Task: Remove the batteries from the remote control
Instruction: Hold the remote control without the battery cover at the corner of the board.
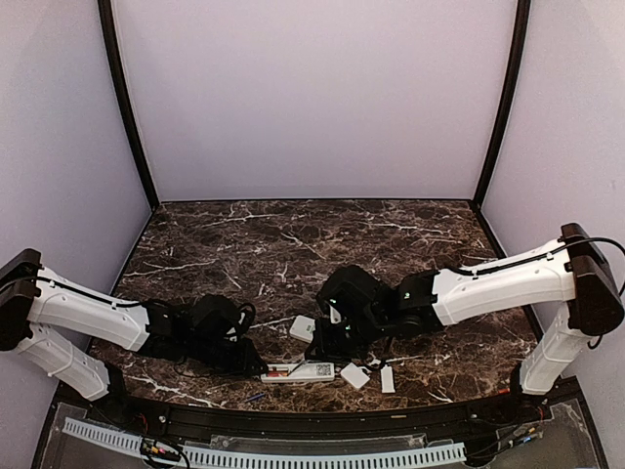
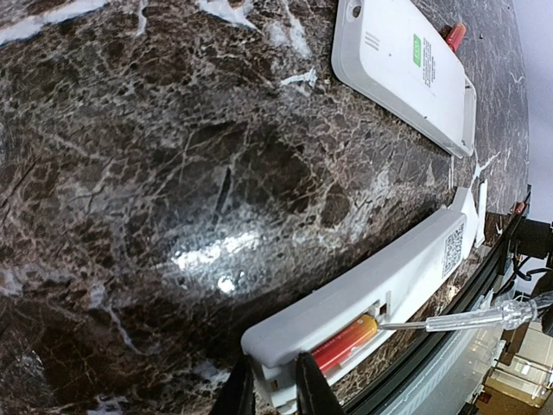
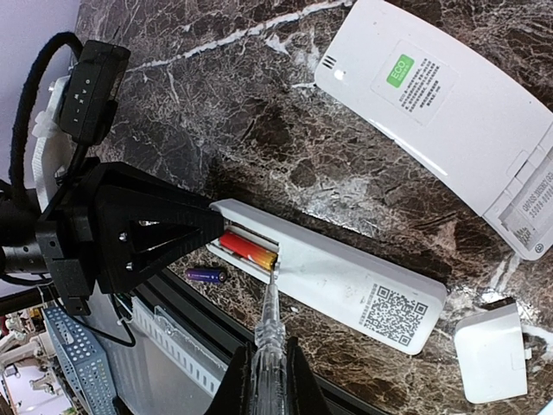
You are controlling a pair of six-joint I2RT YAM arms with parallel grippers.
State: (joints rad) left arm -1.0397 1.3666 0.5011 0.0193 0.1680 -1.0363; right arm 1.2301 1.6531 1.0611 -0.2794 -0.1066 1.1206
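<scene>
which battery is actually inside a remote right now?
The red-and-gold battery, sitting in the open compartment of the slim QR-code remote at the screwdriver tip. The purple battery lies loose on the table beside that remote.

soft even light; glare on the marble tabletop (image 2: 207,255); wrist views warp at edges

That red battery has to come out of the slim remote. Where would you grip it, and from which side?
Probably from above, pinching across its middle once lifted: the red battery lies lengthwise, sunk in the open bay of the remote, walls hemming both sides. The screwdriver tip sits at its orange end, the end to raise first.
</scene>
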